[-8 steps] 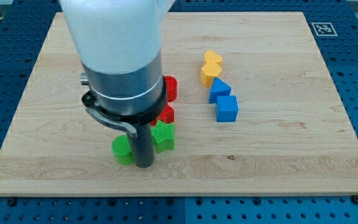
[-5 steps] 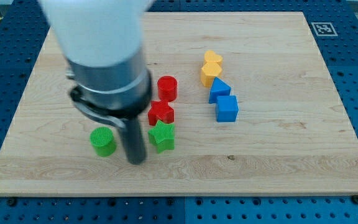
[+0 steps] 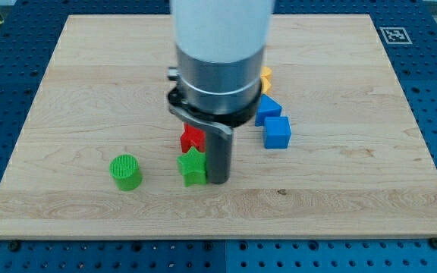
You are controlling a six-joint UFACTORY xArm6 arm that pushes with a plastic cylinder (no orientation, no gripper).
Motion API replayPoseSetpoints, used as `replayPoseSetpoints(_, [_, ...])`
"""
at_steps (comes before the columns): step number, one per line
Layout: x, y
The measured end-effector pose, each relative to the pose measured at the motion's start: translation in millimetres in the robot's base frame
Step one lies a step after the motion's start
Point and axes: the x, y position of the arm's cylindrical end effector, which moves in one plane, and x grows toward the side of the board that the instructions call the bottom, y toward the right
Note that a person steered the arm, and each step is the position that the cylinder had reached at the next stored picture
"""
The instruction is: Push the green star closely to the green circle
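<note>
The green star lies low on the board, a little left of centre. The green circle stands apart from it, further to the view's left, with a gap of bare wood between them. My tip rests on the board right beside the star, touching or nearly touching its right side. The arm's body hides the area above the star.
A red star sits just above the green star. A blue cube and a blue block lie to the right, with a yellow block partly hidden behind the arm. The wooden board has edges all round.
The green circle was shoved to the left, away from the star. My tip then moved from the star's left side to its right side. The star shifted slightly left.
</note>
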Motion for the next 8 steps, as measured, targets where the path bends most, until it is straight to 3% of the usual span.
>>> replayPoseSetpoints(2, [-4.8, -41.8])
replayPoseSetpoints(5, [-29.4, 34.3])
replayPoseSetpoints(6, [-59.1, 32.9])
replayPoseSetpoints(8, [-59.8, -6.7])
